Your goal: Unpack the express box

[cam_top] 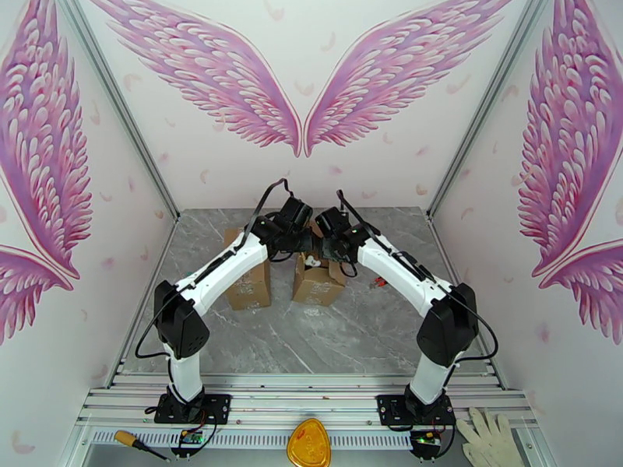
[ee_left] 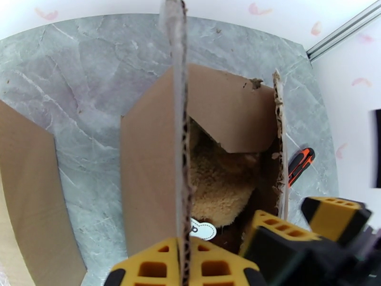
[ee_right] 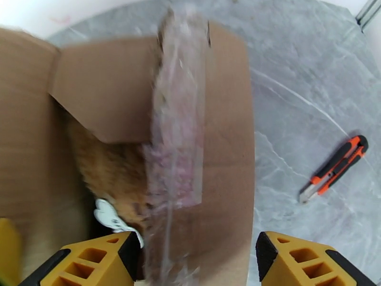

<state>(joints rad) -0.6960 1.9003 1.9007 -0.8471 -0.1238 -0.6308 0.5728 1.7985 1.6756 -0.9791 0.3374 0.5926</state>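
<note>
One spare box point(cam_top: 249, 288) beside, left pincer point(ee_left: 183, 257) clenched on flap point(ee_left: 177, 115) of express box point(cam_top: 318, 286), right pincer point(ee_right: 197, 256) spread, knife point(ee_right: 335, 165) near.

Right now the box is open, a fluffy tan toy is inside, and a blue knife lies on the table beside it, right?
Not quite: the knife is orange and black, not blue, as the right wrist view shows. The box is open, the fluffy tan toy is inside, and the knife lies on the table beside it.

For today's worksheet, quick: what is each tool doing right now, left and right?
Left tool: closed on the box flap.
Right tool: open, astride the taped flap.
</note>
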